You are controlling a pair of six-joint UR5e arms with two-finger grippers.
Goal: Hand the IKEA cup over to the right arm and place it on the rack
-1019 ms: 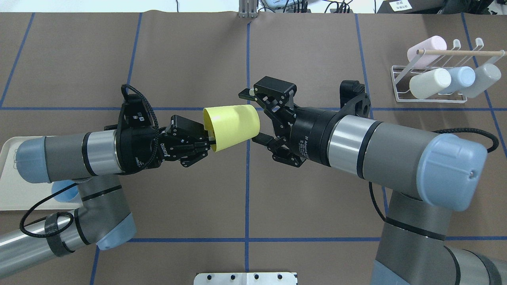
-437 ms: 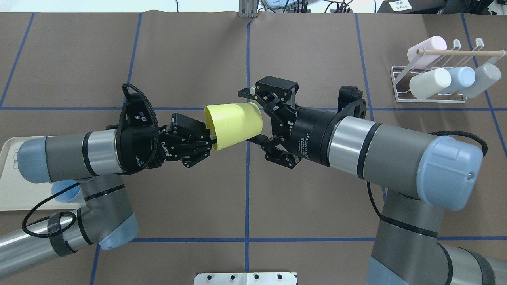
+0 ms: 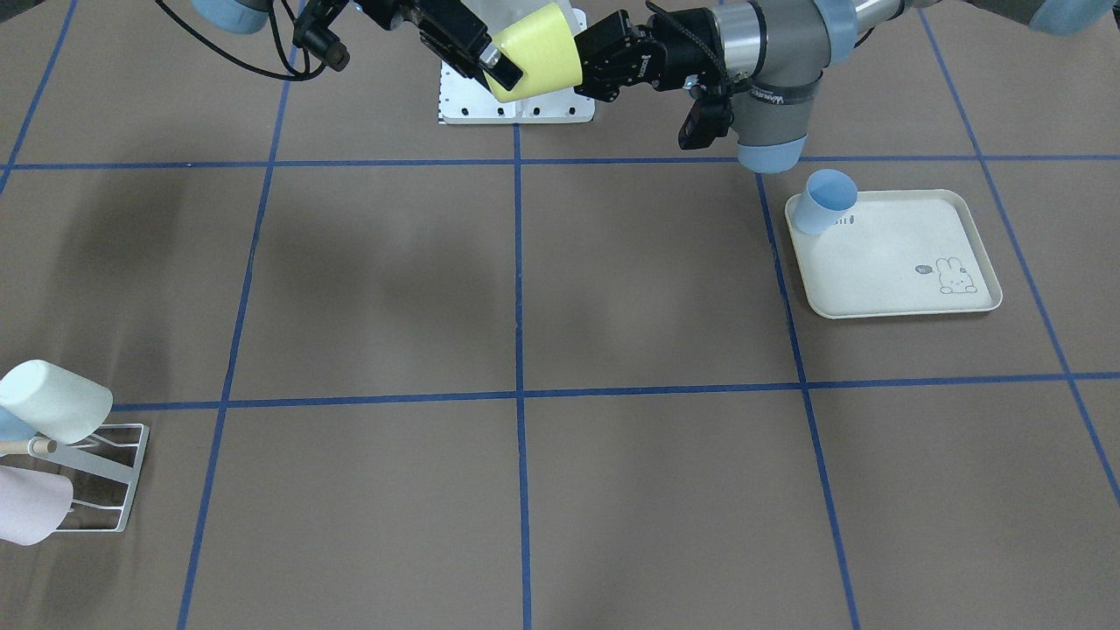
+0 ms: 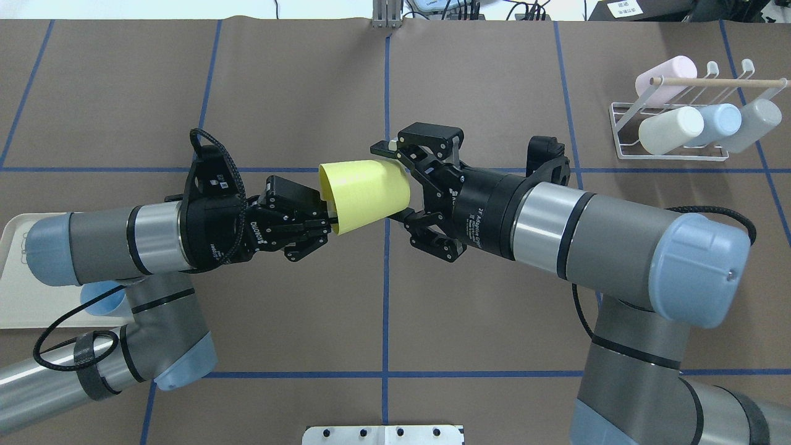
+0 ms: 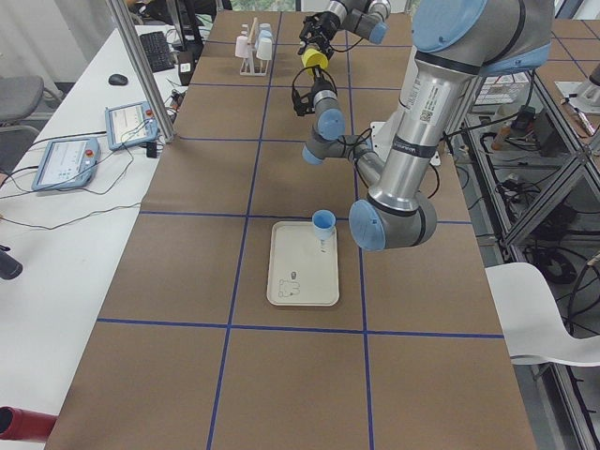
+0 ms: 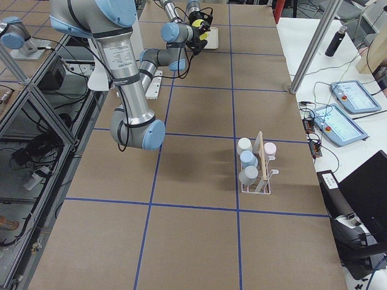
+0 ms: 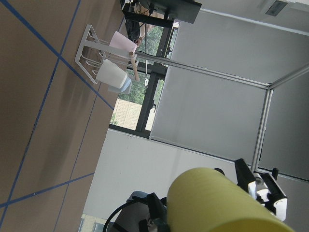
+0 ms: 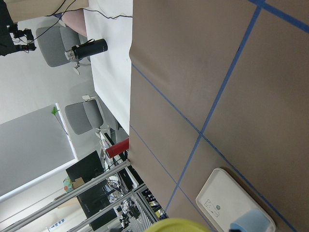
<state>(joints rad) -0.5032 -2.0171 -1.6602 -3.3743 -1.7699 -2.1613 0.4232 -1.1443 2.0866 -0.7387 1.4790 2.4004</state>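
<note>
The yellow IKEA cup (image 4: pixel 364 194) hangs sideways in mid-air over the table's middle. My left gripper (image 4: pixel 325 224) is shut on its rim, one finger inside the mouth. My right gripper (image 4: pixel 390 182) is open and straddles the cup's closed base, one finger above and one below it. In the front-facing view the cup (image 3: pixel 534 48) sits between both grippers at the top. The white wire rack (image 4: pixel 620 127) with its wooden dowel stands at the far right and holds several pastel cups.
A cream rabbit-print tray (image 3: pixel 892 271) lies under my left arm with a blue cup (image 3: pixel 827 201) at its corner. A white metal plate (image 3: pixel 516 109) sits at the table's near edge by the robot base.
My right gripper has barely moved, and its open fingers still reach around the cup's base. My left gripper and the cup have barely shifted.
</note>
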